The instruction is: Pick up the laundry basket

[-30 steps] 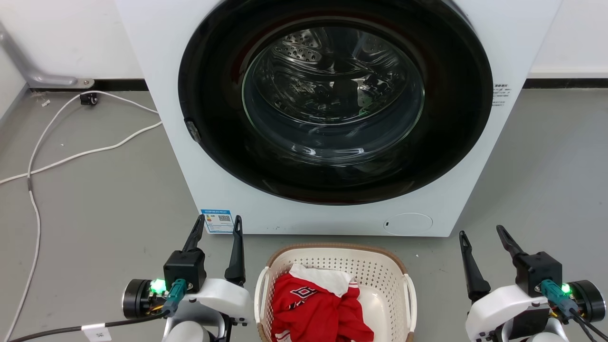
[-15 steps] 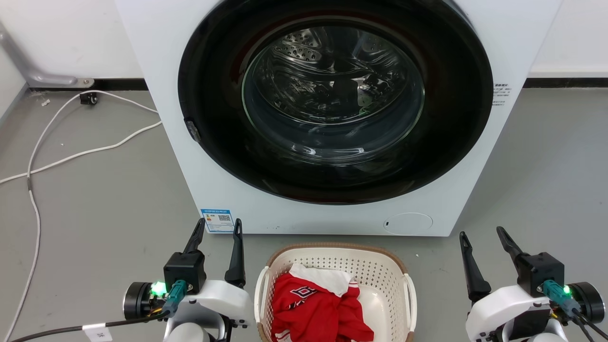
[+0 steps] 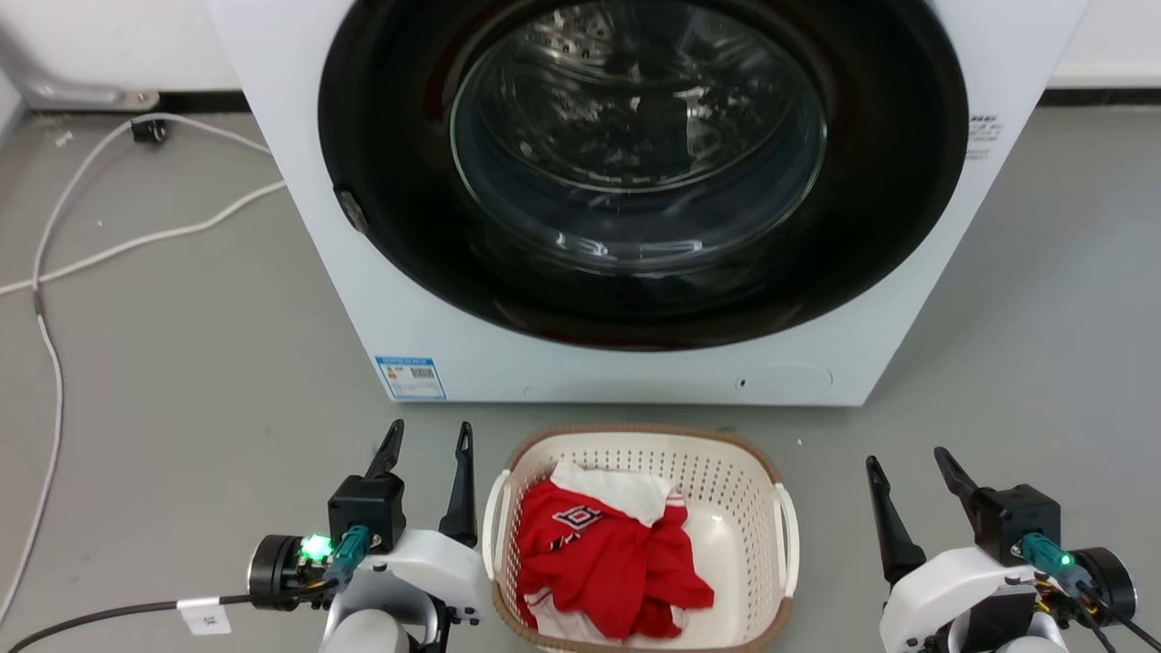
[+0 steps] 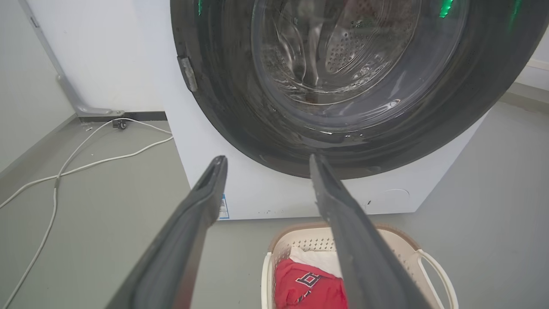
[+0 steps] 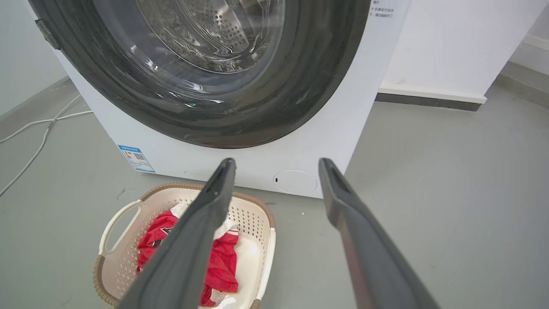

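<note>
Fingers apart and empty, the left gripper (image 3: 431, 428) at 8 o'clock and the right gripper (image 3: 907, 457) at 4 o'clock flank the cream-white perforated plastic laundry basket (image 3: 726, 490). It sits on the grey floor (image 3: 181, 381) at 6 o'clock, holding a red garment (image 3: 608, 562). More of the basket shows than a second ago. The head camera has dipped, so the robot is likely bending towards the handles. Beyond, at 12 o'clock, stands the white washing machine (image 3: 580, 372).

The laundry basket (image 3: 726, 494) is smooth perforated plastic with a brown woven-look rim. It holds soft red cloth (image 3: 599, 562). The washing machine (image 3: 299, 209) is glossy white, its drum (image 5: 214, 30) seemingly metal behind reflective glass. The floor (image 3: 181, 408) looks matt.
</note>
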Robot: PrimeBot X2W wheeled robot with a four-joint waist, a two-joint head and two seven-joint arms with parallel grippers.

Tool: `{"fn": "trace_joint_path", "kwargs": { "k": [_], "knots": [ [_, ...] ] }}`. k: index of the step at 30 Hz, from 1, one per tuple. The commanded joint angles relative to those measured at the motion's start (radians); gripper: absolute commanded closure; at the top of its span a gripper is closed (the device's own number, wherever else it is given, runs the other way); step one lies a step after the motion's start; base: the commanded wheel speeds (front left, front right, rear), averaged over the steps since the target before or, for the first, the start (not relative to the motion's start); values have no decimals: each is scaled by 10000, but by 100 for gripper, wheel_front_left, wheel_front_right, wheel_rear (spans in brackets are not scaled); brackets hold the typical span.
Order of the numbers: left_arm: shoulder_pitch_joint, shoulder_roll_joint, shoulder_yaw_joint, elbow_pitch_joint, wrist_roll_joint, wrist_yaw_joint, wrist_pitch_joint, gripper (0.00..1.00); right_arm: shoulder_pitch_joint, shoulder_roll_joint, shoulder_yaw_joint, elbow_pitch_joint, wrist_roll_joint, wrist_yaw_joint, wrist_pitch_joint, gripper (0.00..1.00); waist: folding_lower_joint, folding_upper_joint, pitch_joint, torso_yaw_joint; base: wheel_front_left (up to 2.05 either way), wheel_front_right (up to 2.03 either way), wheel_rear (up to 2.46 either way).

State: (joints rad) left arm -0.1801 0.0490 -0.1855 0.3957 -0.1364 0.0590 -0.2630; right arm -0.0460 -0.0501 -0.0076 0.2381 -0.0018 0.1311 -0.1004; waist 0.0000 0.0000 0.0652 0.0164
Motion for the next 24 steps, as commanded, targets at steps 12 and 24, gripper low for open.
{"fn": "trace_joint_path", "kwargs": {
  "k": [12, 24],
  "knots": [
    [-1447, 24, -144, 2236, -706, -255, -26, 0, -1438, -1, 156, 1816, 304, -5, -87, 0, 0, 0, 2500, -222, 0, 0, 0],
    [-3862, 122, 4, 5240, -1149, -943, 2, 0, -3611, -4, 568, 4129, 845, -7, 242, 0, 0, 0, 4693, -331, 0, 0, 0]
  ]
}}
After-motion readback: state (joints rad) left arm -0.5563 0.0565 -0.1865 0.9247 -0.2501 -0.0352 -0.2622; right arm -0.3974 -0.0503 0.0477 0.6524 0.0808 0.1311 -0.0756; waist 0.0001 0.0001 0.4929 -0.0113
